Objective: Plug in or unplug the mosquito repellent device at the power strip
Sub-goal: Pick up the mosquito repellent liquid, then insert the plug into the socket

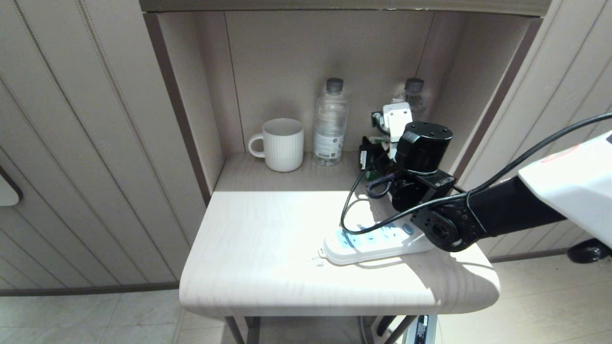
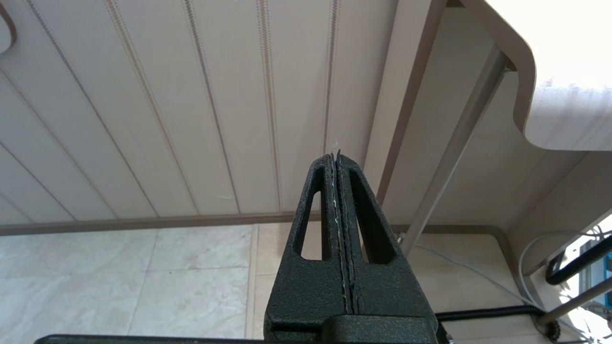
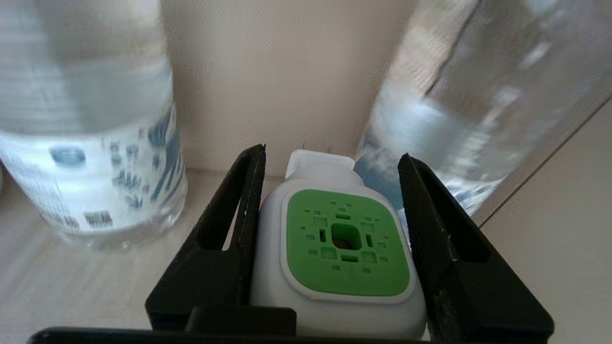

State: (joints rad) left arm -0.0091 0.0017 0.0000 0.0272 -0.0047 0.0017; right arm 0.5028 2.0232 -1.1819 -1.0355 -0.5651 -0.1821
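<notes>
Near the table's (image 1: 267, 267) front-right corner the power strip (image 1: 377, 244) lies unused. At the back-right, between two water bottles (image 1: 330, 125), the right gripper (image 3: 330, 239) pinches the mosquito repellent device (image 3: 334, 258); lift straight, prongs clear. Left gripper (image 2: 338, 157) hangs pressed together below.

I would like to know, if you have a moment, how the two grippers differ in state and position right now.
The right gripper is closed on the mosquito repellent device, a finger on each side, back in the alcove between two water bottles; the left gripper is shut on nothing. The right works above the tabletop; the left hangs below it, beside the wall. Both have black slotted fingers.
</notes>
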